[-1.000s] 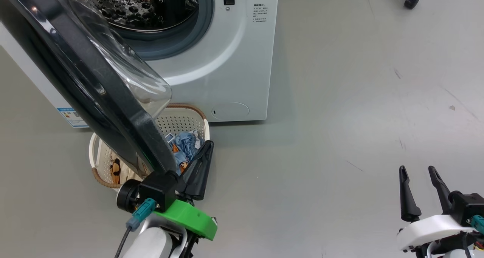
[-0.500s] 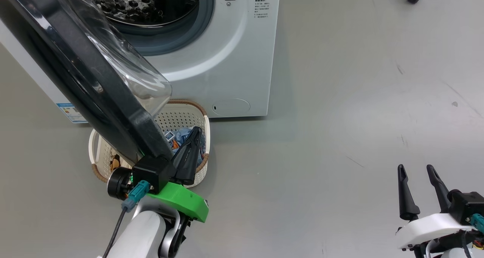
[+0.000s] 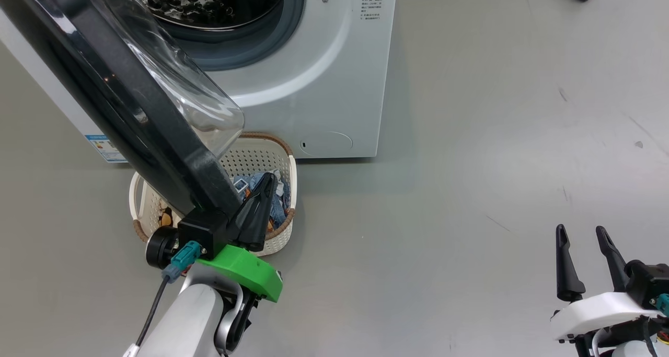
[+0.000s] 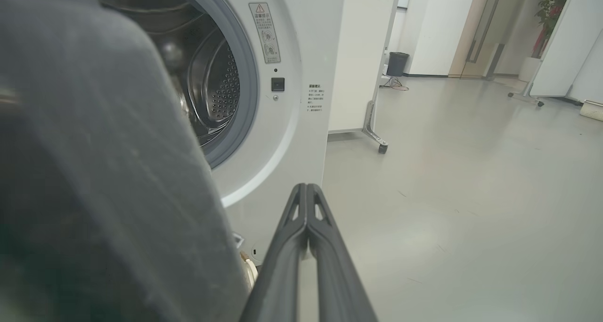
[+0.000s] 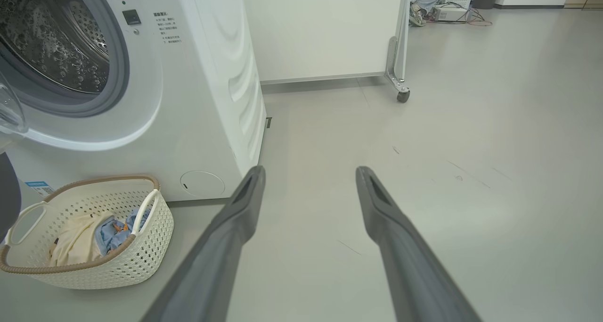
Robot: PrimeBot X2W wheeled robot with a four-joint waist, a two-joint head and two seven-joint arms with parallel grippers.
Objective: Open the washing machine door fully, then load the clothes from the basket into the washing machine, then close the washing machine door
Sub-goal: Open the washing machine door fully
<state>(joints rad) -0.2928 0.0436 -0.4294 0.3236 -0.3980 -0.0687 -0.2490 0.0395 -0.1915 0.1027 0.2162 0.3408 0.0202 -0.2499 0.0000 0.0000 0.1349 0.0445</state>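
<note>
Left gripper (image 3: pixel 269 180) pinched beside door (image 3: pixel 107 77) — pointing forward.

basket (image 3: pixel 256 158) before washing machine (image 3: pixel 324 85) | clothes (image 5: pixel 75 239) in basket | washing machine door (image 3: pixel 130 106) above basket | left claw (image 3: pixel 269 179) right of door

You've got smooth grey floor (image 3: pixel 496 137) all around you, faintly scuffed. Ahead, a white partition (image 5: pixel 320 29) stands on a caster (image 5: pixel 403 96); farther off, a black bin (image 4: pixel 398 64) and a potted plant (image 4: pixel 545 15).
</note>
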